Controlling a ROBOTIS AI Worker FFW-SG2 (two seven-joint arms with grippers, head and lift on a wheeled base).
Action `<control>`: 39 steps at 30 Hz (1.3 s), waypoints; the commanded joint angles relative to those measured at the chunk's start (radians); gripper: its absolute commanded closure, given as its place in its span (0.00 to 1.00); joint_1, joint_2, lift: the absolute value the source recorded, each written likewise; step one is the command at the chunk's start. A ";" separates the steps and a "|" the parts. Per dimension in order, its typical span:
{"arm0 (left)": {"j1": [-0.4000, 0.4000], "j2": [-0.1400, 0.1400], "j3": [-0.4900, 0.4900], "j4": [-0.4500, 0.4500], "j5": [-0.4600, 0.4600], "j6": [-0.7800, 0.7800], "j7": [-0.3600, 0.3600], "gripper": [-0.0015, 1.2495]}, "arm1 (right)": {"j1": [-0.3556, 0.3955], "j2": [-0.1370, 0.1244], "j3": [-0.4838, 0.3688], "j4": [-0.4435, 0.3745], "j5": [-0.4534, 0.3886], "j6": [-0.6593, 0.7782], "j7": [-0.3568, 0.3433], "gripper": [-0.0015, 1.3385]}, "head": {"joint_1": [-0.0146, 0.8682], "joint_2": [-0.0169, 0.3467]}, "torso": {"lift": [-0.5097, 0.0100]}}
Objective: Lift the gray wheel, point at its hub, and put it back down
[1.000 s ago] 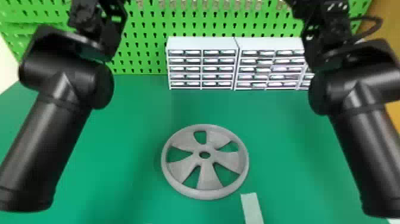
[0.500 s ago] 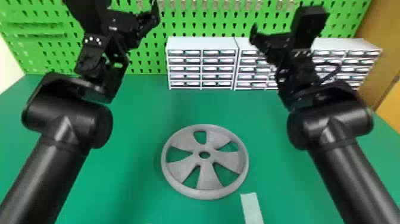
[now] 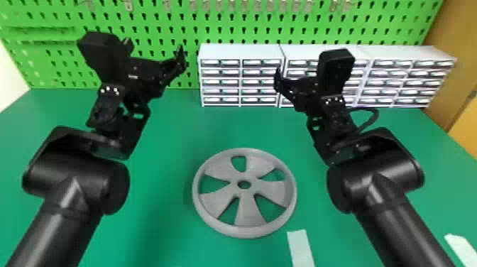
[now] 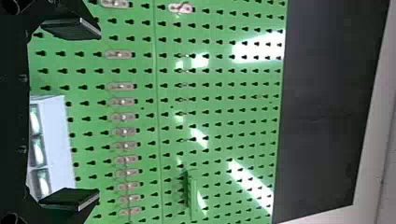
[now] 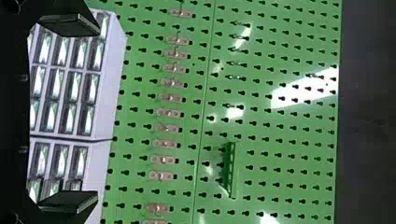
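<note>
**While it lies flat on the smooth green tabletop, the round gray wheel with five broad spokes is ungripped**

The wheel sits near the middle of the near half, its holed hub facing up. Above the far left, the black two-fingered left gripper hangs in front of the green perforated pegboard, its jaws wide apart and empty. Farther right, the matching black right gripper is raised before the white drawer cabinets; its jaws too stand wide apart with nothing between them. Both are well apart from the wheel.

A pale flat strip lies on the tabletop just beside the wheel's near right edge, and another pale strip is at the near right. Small pinkish-gray fittings, probably hooks, line the pegboard.
</note>
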 commanded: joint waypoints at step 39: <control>0.109 -0.091 0.104 0.100 -0.051 -0.044 -0.118 0.08 | 0.129 0.020 -0.088 -0.048 0.068 -0.001 0.053 0.05 | 0.80 0.18 | 0.81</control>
